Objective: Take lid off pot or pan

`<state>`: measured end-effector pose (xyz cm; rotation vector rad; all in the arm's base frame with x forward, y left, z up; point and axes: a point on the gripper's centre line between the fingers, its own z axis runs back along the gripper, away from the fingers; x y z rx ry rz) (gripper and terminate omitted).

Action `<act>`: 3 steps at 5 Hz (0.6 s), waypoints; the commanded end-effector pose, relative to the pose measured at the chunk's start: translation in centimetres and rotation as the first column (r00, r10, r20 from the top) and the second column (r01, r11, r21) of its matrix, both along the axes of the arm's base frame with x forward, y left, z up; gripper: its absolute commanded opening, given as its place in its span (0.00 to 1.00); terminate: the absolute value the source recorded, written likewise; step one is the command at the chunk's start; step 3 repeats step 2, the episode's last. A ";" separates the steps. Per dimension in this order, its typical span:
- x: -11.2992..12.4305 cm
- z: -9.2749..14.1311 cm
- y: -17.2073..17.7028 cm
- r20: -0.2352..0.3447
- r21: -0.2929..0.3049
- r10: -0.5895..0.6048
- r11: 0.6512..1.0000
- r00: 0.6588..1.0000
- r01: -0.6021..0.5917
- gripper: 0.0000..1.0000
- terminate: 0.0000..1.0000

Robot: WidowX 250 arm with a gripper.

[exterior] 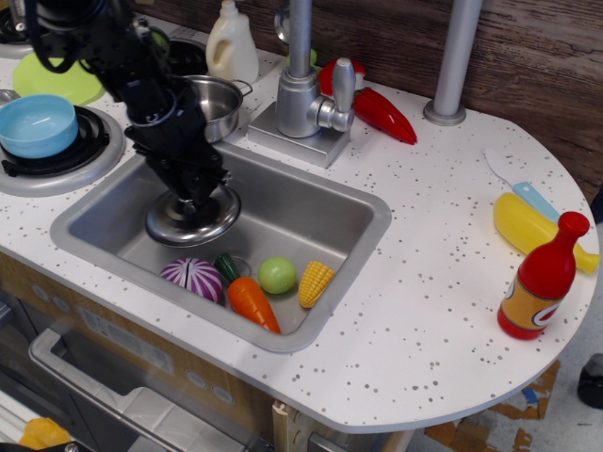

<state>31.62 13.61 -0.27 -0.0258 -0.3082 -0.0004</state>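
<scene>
- Gleaming low inside the sink (311,193): the lid (191,216), round, shiny steel, slightly domed with a flat rim, tilted a little toward the sink's left wall.
- Directly above the lid, reaching down into the sink from the upper left: the gripper (196,191), black, fingers closed in a pinch at the lid's centre, the knob itself hidden between them.
- Behind the sink's back-left rim, open and uncovered: the pot (213,102), short, shiny, cylindrical, one thin wire loop handle visible on its right, partly masked by the arm.
- On the sink floor, toward the front wall and just beside the lid's lower edge: a purple onion (191,278), then a carrot (251,301), a green ball (277,274) and a corn cob (316,282).
- Bare steel floor across the sink's back and right portion.
- At the sink's back rim, right of the pot: the faucet (303,94).
- Left of the sink, on a burner: a blue bowl (38,124); behind that, a lime-green plate (52,77).
- Well to the right of the sink, on speckled counter: a banana (528,226) and a red bottle (539,279).
</scene>
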 end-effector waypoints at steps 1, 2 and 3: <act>1.1 1.7 1.0 0.059 0.041 -0.043 0.998 0.997 0.040 1.00 0.00; 1.1 1.7 1.0 0.059 0.041 -0.043 0.998 0.997 0.040 1.00 1.00; 1.1 1.7 1.0 0.059 0.041 -0.043 0.998 0.997 0.040 1.00 1.00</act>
